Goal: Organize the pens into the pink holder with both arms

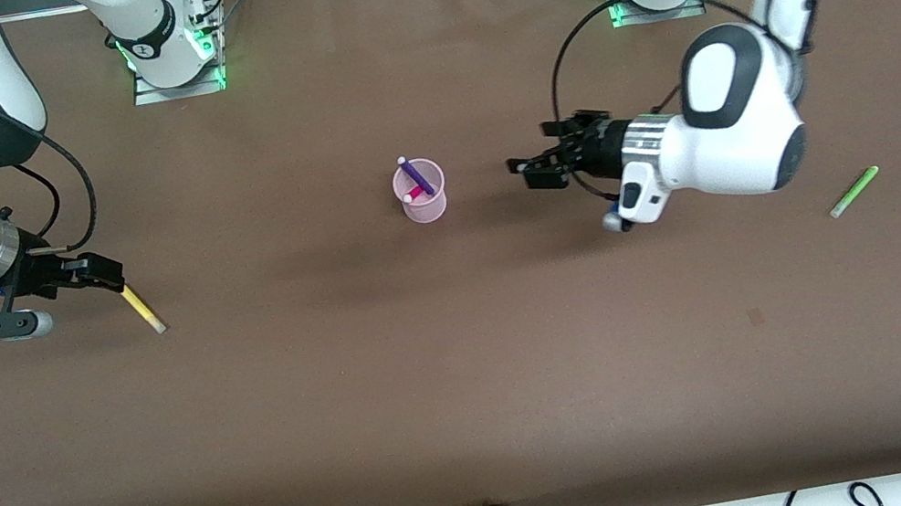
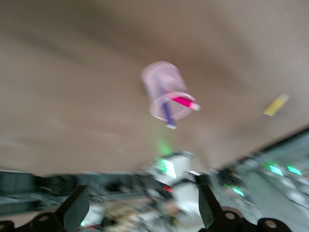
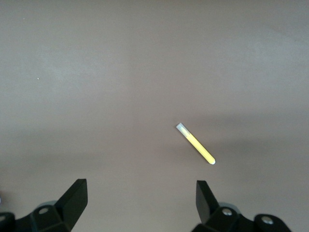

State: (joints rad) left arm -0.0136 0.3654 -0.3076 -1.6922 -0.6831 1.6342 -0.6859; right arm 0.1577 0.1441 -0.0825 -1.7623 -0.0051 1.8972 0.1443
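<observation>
Front view: purple pen and magenta pen stand in pink holder mid-worktop. My left tool hangs spread beside it, empty. My right tool, spread, hovers over yellow pen; next, descend and pinch. Green pen waits at left arm's end.

High front view, 2 wrist views

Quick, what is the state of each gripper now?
Left gripper: open, holding nothing, beside the pink holder.
Right gripper: open, empty, over the yellow pen.
</observation>
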